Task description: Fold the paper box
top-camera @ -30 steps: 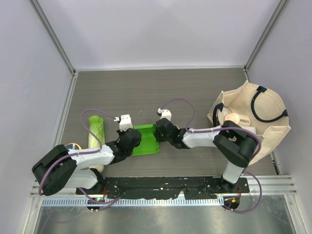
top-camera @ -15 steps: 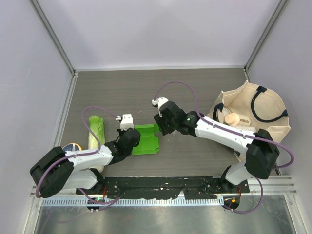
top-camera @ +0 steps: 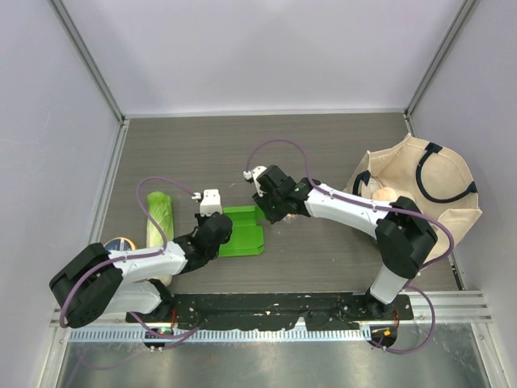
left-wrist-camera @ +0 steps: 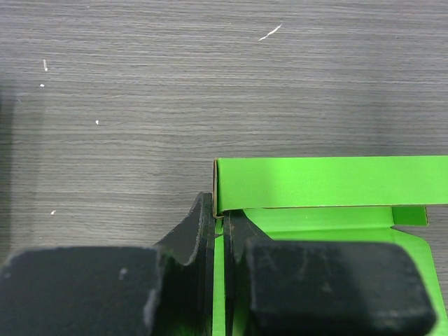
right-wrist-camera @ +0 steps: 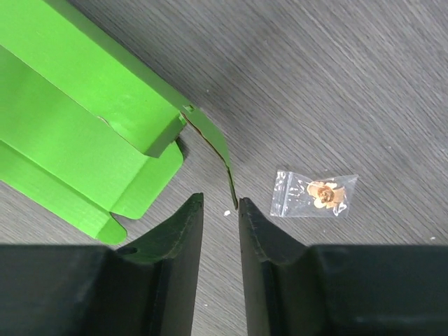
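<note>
Item: paper box [top-camera: 243, 231]. Bright green cardboard, lying on the grey wood-grain table [top-camera: 323, 145], partly formed: one long wall stands up along its far edge and a loose flap sticks out at its right end.

Left gripper [left-wrist-camera: 219, 225]: at the box's left edge, its jaws closed tight on a thin upright wall of the box.

Right gripper [right-wrist-camera: 220, 204]: at the box's right end, its jaws a narrow gap apart. The tip of the loose flap reaches the mouth of that gap; whether it touches a finger cannot be told.

Around the box:
- small clear plastic bag [right-wrist-camera: 313, 194], holding a brownish flower-shaped bit, flat on the table just right of the flap, apart from it.
- cabbage [top-camera: 159, 217], long and pale green, left of the box, beyond the left arm.
- small round thing [top-camera: 119, 242], further left, mostly hidden by the left arm.
- beige tote bag [top-camera: 420, 194] with dark handles, well to the right, mouth open; a pale object inside it, any label too small to read.
</note>
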{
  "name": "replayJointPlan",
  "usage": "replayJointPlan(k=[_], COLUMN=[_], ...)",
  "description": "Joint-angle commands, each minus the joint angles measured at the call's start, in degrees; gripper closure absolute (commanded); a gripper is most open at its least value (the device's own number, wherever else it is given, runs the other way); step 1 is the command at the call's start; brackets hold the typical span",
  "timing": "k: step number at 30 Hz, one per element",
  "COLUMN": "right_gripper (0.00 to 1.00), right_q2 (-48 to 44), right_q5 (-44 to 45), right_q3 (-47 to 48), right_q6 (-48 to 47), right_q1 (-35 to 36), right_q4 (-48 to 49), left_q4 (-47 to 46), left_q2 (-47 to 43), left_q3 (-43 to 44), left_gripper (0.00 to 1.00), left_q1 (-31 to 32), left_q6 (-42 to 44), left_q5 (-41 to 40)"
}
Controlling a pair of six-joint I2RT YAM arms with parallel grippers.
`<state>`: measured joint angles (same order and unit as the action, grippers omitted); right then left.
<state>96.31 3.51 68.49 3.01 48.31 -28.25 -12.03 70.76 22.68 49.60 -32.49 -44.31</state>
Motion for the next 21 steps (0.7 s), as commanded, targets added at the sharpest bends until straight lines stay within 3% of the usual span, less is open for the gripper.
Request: replayJointPlan(k=[1,6,8,16,21], right_gripper=[0.72,0.95,0.99,1.0,1.0], right_q2=[-0.2,-0.9,-1.3,-1.6,-1.9], right_q5=[-1.9,-2.1,-2.0,2.4,5.4], right_q3=[1.7,1.6,2.0,1.4,-3.4], right_q6=[1.8,10.0,13.4,37.2,47.8], right_q1=[0.5,1.5,1.8,2.1,2.7], right_q4=[4.5,7.0,7.2,7.5,13.2], left_q4=[-4.0,-4.6,-5.0,-5.1,-5.1], left_q2=[0.6,1.8,2.6,3.8,3.7], left_q3=[0.7,1.5,1.9,3.1,2.5], left_gripper=[1.0,1.0,1.0,1.0,1.0], left_q1=[0.1,0.1,0.1,1.3,1.6], left_q6=[0.1,-1.0,-1.1,-2.2,-3.7], left_q5=[-0.9,-1.2,-1.0,-1.7,-3.1])
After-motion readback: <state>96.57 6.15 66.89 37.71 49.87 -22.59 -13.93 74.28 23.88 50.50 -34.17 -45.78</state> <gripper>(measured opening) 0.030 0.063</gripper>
